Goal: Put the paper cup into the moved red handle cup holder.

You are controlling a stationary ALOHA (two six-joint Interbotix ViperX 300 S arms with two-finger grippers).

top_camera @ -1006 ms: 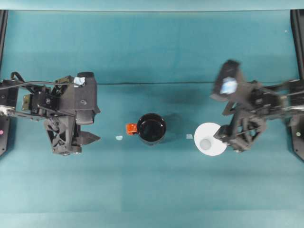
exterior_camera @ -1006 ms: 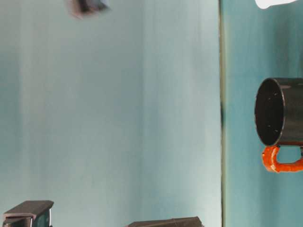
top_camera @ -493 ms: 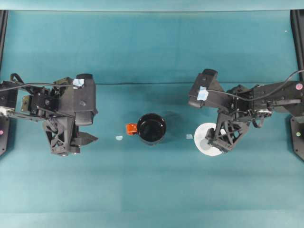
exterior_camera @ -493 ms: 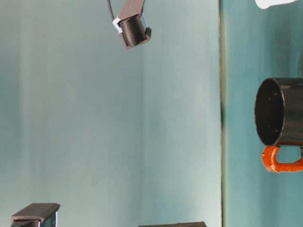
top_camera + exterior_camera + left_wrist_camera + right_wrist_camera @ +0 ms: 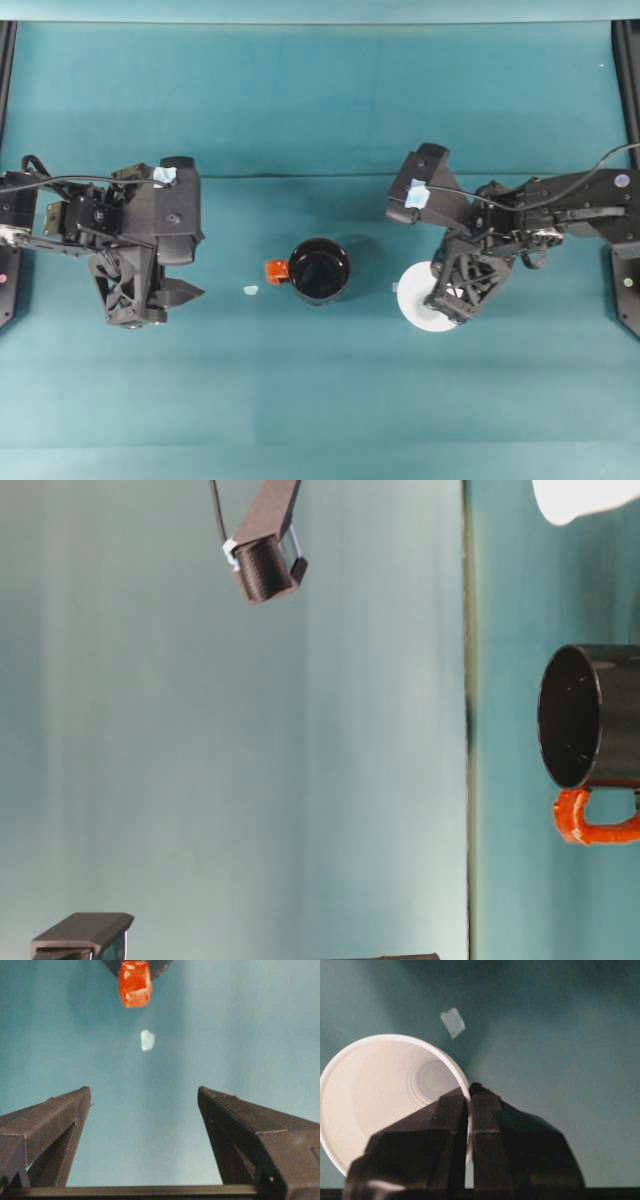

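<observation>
The right gripper (image 5: pixel 469 1091) is clamped on the rim of the paper cup (image 5: pixel 380 1095) — one finger inside the wall, one outside — a hold that likely lets it carry the cup upright. The cup sits just right of the red handle cup holder (image 5: pixel 319 270), which stands mouth-up mid-table, handle pointing left. The left gripper (image 5: pixel 142 1097) hangs wide apart and empty, facing that handle — probably parked clear.

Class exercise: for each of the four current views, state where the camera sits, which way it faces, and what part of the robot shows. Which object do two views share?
Overhead: above, facing down; both arms, paper cup.
Table-level: low, side-on; red handle cup holder, an arm's camera.
Left wrist: behind the left gripper, facing the holder's handle.
Right wrist: behind the right gripper, pinching the cup's wall.
Shared: overhead and right wrist show the cup.
</observation>
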